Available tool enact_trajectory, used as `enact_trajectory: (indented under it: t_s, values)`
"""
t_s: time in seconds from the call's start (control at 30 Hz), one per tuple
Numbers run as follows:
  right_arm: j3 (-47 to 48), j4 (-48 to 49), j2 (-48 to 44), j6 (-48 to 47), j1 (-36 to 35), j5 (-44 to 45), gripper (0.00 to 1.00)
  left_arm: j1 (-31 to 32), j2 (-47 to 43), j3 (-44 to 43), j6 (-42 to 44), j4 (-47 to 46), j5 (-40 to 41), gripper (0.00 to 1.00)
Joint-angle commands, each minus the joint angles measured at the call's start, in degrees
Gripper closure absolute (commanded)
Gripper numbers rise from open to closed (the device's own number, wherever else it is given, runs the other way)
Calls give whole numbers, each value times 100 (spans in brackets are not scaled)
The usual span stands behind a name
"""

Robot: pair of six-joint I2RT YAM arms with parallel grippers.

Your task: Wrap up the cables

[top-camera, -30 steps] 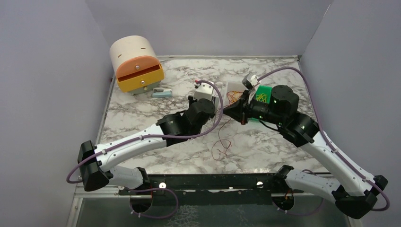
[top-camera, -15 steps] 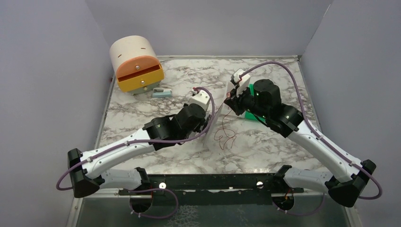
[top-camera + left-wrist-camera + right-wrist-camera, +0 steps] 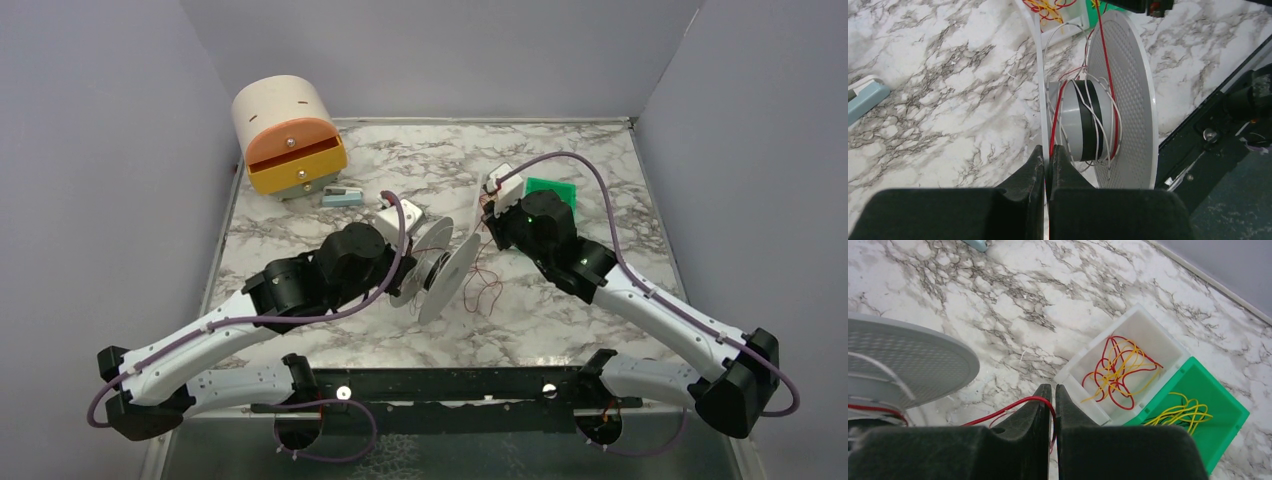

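Around the spool (image 3: 1128, 100) hub: the red cable (image 3: 1057, 117) lies in a few loose turns on the grey core between the two flanges, mixed with thin white strands (image 3: 1105, 125) and crossing a black band (image 3: 1091, 120).
Left gripper (image 3: 1046, 155): fingers pressed together on the rim of the spool's near flange, holding the spool up on edge.
Right gripper (image 3: 1053, 390): just past the spool's far flange, pads almost meeting with the red cable pinched between them. The strand runs from there back toward the hub.
Slack: loose red loops lie on the marble to the right of the spool's far flange in the top view.
Step in hand: probably laying another turn onto the hub.
Doing it well: hold the spool steady. Lead the strand into the gap between the flanges, not over a rim. Carry it round the hub under light tension so the earlier turns tighten instead of springing off. Watch that the slack loops feed without snagging.
Hard to make out: whether the cable's end is anchored on the hub, how much remains unwound, and the strand's path above the far flange, which the left wrist view cuts off.
Beyond the spool: a white bin (image 3: 1083, 397) of red and yellow strands and a green bin (image 3: 1228, 412) of yellow-green ones.
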State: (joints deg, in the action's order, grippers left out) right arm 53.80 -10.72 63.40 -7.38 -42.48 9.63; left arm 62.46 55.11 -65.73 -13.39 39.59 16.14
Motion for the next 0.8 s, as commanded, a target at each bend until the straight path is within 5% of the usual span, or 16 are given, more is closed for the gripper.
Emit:
enact_trajectory:
  t_s: [0.0,0.4,0.77]
  values:
    - [-250,751,53,221,51,611,88,20,-508,-308,139,232,-719,100]
    - [-1471,2251,-154,1416,91,-650,71,19,-909,-648,-16,204,-1449,100]
    - [-1770,2745,47,1518,168,-1011,64,23,-1011,-1346,-252,0,-1773,100]
